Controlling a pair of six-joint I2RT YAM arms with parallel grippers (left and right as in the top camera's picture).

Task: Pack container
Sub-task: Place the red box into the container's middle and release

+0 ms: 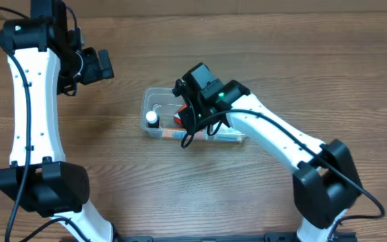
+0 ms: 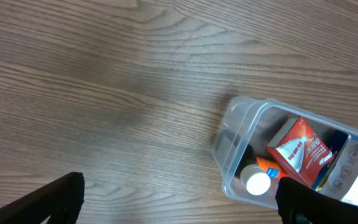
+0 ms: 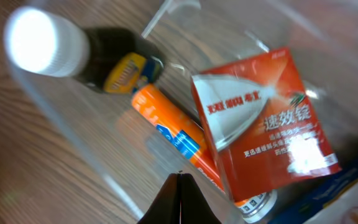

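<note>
The clear plastic container [image 1: 154, 94] lies mid-table. It holds a dark bottle with a white cap [image 1: 152, 117], an orange tube and a red box [image 1: 179, 119]. My right gripper [image 1: 190, 123] hovers over the container's middle, fingers shut and empty [image 3: 179, 182]. In the right wrist view the fingertips sit over the inside of the container, with the bottle [image 3: 114, 70], orange tube [image 3: 173, 137] and red box [image 3: 260, 124] close by. My left gripper [image 1: 96, 65] is open and empty, up and to the left of the container; it also shows in the left wrist view [image 2: 179, 200].
In the left wrist view the container [image 2: 235, 134] lies to the right with the red box [image 2: 300, 149], the bottle cap [image 2: 255, 182] and a blue and white box [image 2: 353, 168] inside. Bare wooden table surrounds it. The arm bases stand at the front edge.
</note>
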